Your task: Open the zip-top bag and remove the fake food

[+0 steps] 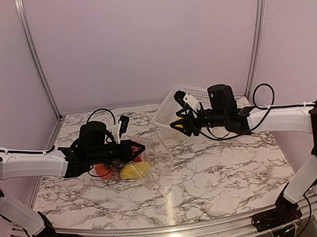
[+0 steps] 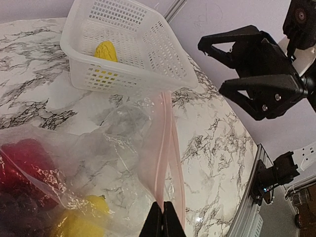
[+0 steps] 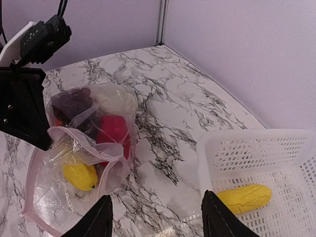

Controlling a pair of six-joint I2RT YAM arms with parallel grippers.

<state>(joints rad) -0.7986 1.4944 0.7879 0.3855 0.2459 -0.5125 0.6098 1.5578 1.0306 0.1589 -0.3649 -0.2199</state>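
Note:
The clear zip-top bag lies mid-table with its mouth gaping. My left gripper is shut on the bag's pink zip strip, pinching one lip. Fake food shows through the plastic: a red piece, a yellow fruit and a dark purple bunch. An orange piece sits under the left arm. Another yellow piece lies inside the white basket. My right gripper hangs open and empty above the basket's near edge, apart from the bag.
The white perforated basket stands at the back right, close to the bag's mouth. Metal frame posts and lilac walls close in the back and sides. A metal rail runs along the table's front edge.

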